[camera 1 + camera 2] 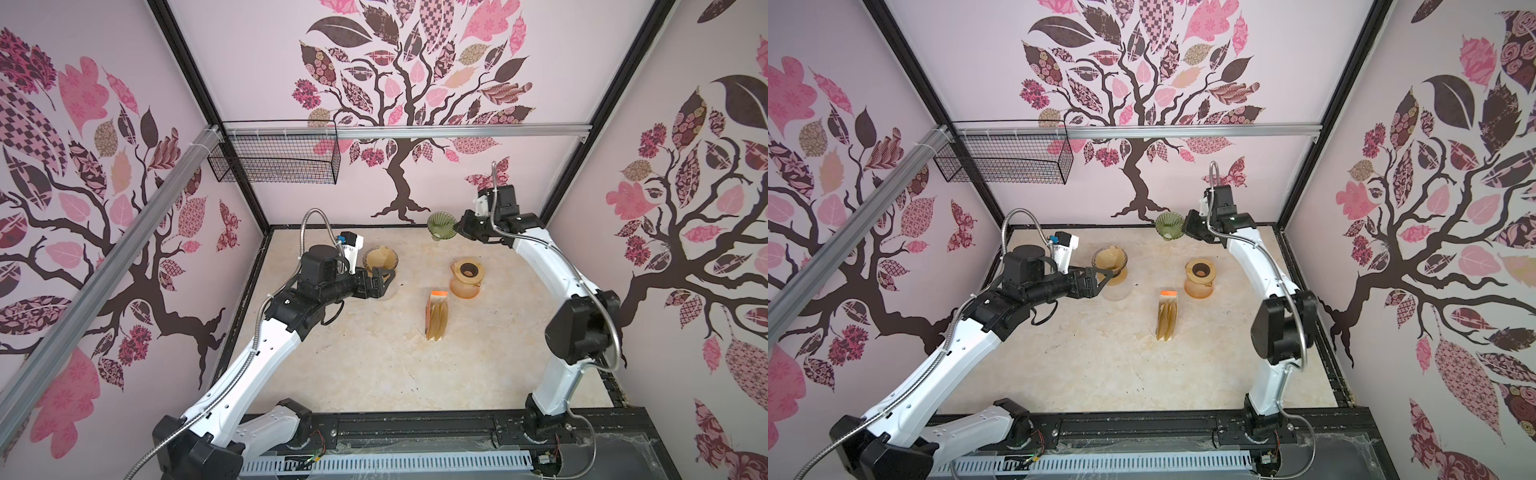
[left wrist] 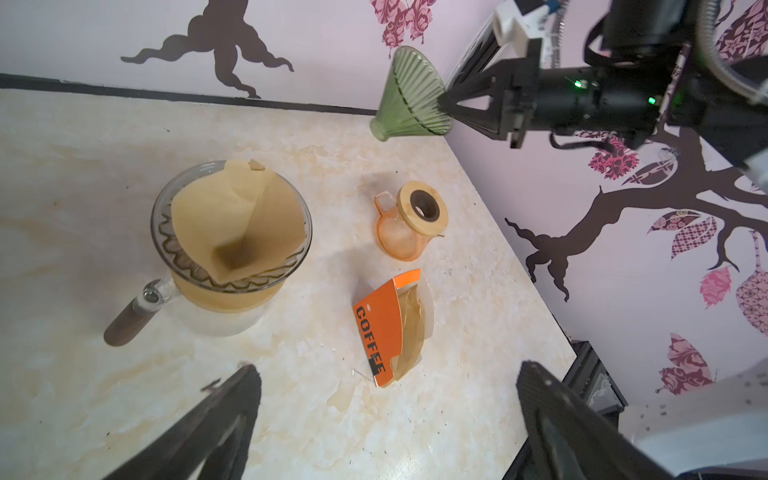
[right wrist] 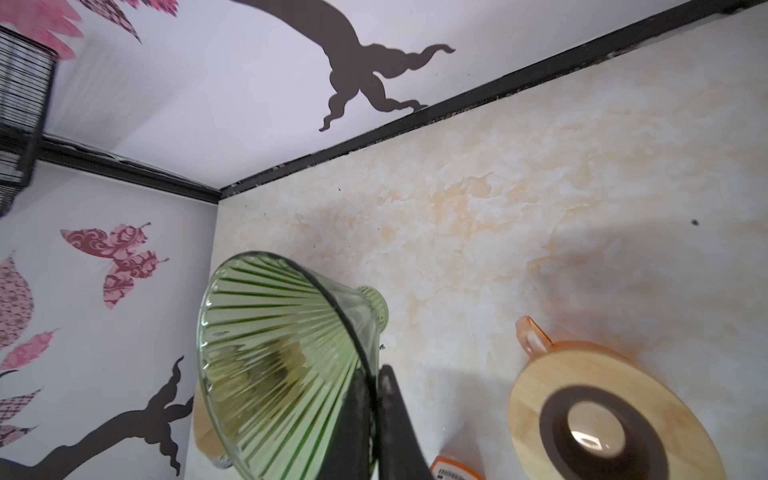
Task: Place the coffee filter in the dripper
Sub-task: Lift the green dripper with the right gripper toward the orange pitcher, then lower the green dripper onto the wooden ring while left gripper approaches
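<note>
A brown paper coffee filter (image 2: 237, 220) sits opened inside a clear glass dripper (image 2: 166, 232) on a glass carafe, left of centre in both top views (image 1: 380, 255) (image 1: 1111, 257). My left gripper (image 1: 380, 282) (image 2: 388, 374) hovers open just in front of that carafe, with nothing between its fingers. A second dripper (image 1: 441, 225) (image 3: 274, 357), of green ribbed glass, hangs tilted in the air near the back wall. My right gripper (image 1: 457, 227) (image 3: 374, 378) is shut on its rim.
An orange carafe (image 1: 465, 279) (image 2: 409, 220) with a wooden ring lid stands right of centre. In front of it lies an orange packet of filters (image 1: 437, 316) (image 2: 395, 324). A wire basket (image 1: 274, 158) hangs on the back rail. The clear carafe's dark handle (image 2: 124, 324) sticks out sideways.
</note>
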Tool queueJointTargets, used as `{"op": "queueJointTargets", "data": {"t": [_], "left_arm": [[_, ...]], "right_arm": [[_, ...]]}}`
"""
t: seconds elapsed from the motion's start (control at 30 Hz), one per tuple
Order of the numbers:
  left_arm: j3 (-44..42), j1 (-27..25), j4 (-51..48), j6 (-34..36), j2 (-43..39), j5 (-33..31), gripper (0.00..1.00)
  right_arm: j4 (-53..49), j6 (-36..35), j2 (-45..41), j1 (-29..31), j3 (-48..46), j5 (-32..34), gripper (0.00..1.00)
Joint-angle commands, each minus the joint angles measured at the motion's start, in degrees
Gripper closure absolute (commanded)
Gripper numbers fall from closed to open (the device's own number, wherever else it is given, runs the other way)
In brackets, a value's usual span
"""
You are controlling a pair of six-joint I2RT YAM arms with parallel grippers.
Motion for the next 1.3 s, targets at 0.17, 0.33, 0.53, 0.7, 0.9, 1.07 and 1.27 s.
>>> {"op": "queueJointTargets", "data": {"t": [0.17, 0.33, 0.53, 0.7, 0.9, 1.07, 1.27], "left_arm": [[9.60, -1.69, 4.47, -4.41, 9.63, 2.96, 0.02], [16.07, -4.80, 0.04, -1.83, 14.71, 3.33, 0.02], [19.24, -6.20, -2.30, -2.61, 18.98, 7.13, 0.02], [18.65, -7.38, -1.54, -3.05, 19.75, 6.61, 0.02], [19.73, -8.20, -0.86, -3.69, 22.17, 6.52, 0.02], [21.41, -9.03, -1.02, -3.73, 23.98, 6.50, 0.02], [21.80, -9.38, -0.85, -3.75, 25.04, 6.68, 0.02]], "right_arm": [[2.77, 1.07, -13.83, -7.00, -14.80, 5.66, 1.00], [3.84, 0.72, -14.13, -7.28, -19.21, 5.27, 1.00], [3.87, -0.27, -12.16, -7.27, -20.01, 5.33, 1.00], [3.10, -1.10, -10.36, -7.23, -20.61, 4.59, 1.00], [2.84, -1.67, -10.40, -7.18, -21.81, 5.38, 1.00], [2.88, -1.69, -10.07, -7.17, -23.42, 5.11, 1.00], [3.35, -2.12, -8.86, -7.22, -23.75, 5.82, 1.00]]}}
